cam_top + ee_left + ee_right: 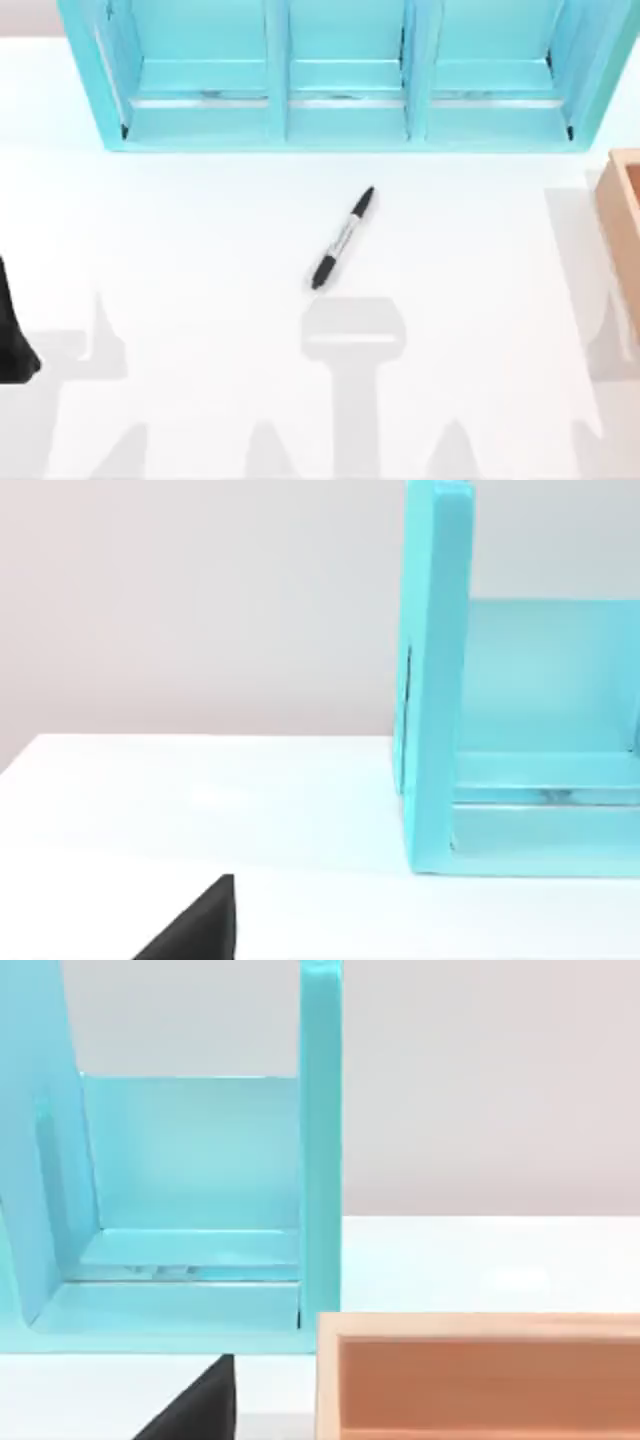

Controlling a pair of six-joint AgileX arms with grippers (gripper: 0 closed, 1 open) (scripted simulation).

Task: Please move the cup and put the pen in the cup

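The pen, slim and black with a pale label band, lies flat and diagonal on the white table near its middle, in front of the shelf's centre bay. The cup is out of view. My left arm shows as a dark shape at the table's left edge, far from the pen. A black corner of my left gripper pokes into the left wrist view, and a like corner of my right gripper into the right wrist view. Neither holds anything that I can see.
A teal shelf with three open bays runs along the back of the table. A light wooden box stands at the right edge, close in front of my right gripper. Bare white table surrounds the pen.
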